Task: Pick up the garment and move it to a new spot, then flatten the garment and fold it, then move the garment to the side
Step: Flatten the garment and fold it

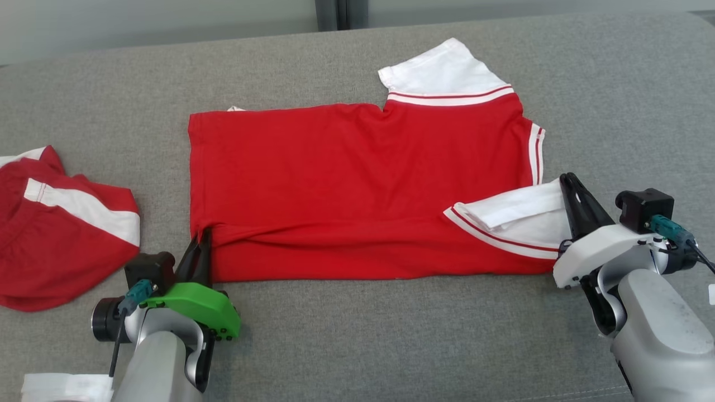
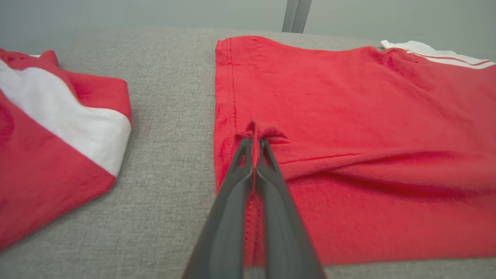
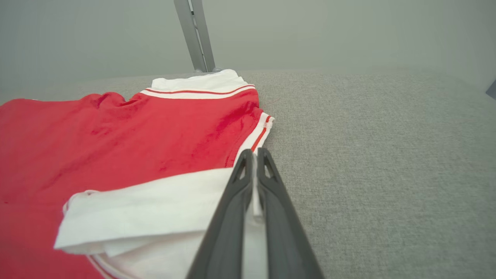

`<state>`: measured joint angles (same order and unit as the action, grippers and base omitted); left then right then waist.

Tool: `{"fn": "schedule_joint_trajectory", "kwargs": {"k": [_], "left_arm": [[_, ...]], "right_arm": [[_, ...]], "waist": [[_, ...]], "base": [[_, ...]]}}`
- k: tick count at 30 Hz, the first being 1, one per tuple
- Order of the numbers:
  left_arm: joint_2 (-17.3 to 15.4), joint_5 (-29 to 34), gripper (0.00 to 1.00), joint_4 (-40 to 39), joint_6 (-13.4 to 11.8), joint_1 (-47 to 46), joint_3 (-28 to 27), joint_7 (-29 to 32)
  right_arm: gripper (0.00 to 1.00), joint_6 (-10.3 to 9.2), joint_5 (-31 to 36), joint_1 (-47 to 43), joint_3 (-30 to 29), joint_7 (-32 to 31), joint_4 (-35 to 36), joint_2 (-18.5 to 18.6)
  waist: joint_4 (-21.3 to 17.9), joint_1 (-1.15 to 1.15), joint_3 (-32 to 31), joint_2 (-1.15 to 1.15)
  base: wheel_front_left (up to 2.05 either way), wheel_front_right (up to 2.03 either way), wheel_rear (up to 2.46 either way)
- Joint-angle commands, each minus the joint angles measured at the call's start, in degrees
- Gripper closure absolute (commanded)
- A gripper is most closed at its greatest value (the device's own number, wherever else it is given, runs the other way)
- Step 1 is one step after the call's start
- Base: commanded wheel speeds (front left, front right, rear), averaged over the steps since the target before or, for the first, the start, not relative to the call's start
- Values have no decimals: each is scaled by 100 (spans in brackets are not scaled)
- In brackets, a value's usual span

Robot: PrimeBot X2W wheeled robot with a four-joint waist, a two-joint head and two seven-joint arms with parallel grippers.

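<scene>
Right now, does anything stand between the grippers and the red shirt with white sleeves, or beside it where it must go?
Nothing between: the left gripper pinches the hem of the red shirt, the right gripper its white sleeve. A crumpled red-and-white garment lies apart on the left side.

**A:** What does everything rest on?

**B:** A broad, flat surface [image 1: 357, 340] covered in grey woven fabric. It runs from the near edge to the back and out to both sides.

**A:** And behind it?

**B:** A plain pale wall [image 1: 139, 22], grey with a slight green cast, smooth and unmarked.

**A:** Anything against that wall?

**B:** A narrow grey metal post [image 1: 338, 12] stands just past the far edge of the surface, near the middle of the head view. At the far right corner there is a small dark patch [image 1: 705, 15]; I cannot tell what it is.

**A:** How is the light?

**B:** Soft and even, with only faint shadows on the fabric.
</scene>
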<state>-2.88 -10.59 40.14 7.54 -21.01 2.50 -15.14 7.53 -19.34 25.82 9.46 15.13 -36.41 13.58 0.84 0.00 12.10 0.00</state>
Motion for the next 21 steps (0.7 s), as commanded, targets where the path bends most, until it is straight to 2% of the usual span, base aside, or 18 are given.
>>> {"fn": "schedule_joint_trajectory", "kwargs": {"k": [1, 3, 4, 5, 6, 7, 13, 21], "left_arm": [[-11, 29, 100, 33, -12, -179, -4, 3], [-10, -1, 100, 93, -13, -251, -10, 3], [-11, -23, 98, 114, -12, -289, -10, 3], [-10, -27, 65, 130, -12, -332, -11, 3], [-11, -26, 12, 106, -13, -372, -30, 3], [-12, -4, 0, 65, -32, -400, -41, 3], [-11, 3, 0, -325, -158, -315, -105, 3], [-11, 18, 0, -586, -268, 103, -137, 2]], "right_arm": [[100, -8, 71, 140, -21, 3, -75, -18], [100, -8, 60, 223, -34, 3, -167, -58], [87, -8, 58, 278, -45, 3, -201, -71], [49, -8, 53, 334, -71, 3, -226, -82], [0, -8, 27, 374, -105, 3, -248, -103], [0, -8, 43, 432, -164, 4, -194, -105], [0, -8, 404, 362, -797, 3, 504, -272], [0, -8, 548, -279, -785, 2, 747, -372]], "waist": [[47, 0, 261, 0], [50, 0, 326, 0], [50, 0, 355, 0], [49, 0, 379, 0], [51, 0, 397, 0], [52, 0, 416, 0], [50, 0, 436, 0], [4, 0, 149, 0]], "base": [[0, 0, 0], [0, 0, 0], [0, 0, 0], [0, 0, 0], [0, 0, 0], [0, 0, 0], [0, 0, 0], [0, 0, 0]]}}
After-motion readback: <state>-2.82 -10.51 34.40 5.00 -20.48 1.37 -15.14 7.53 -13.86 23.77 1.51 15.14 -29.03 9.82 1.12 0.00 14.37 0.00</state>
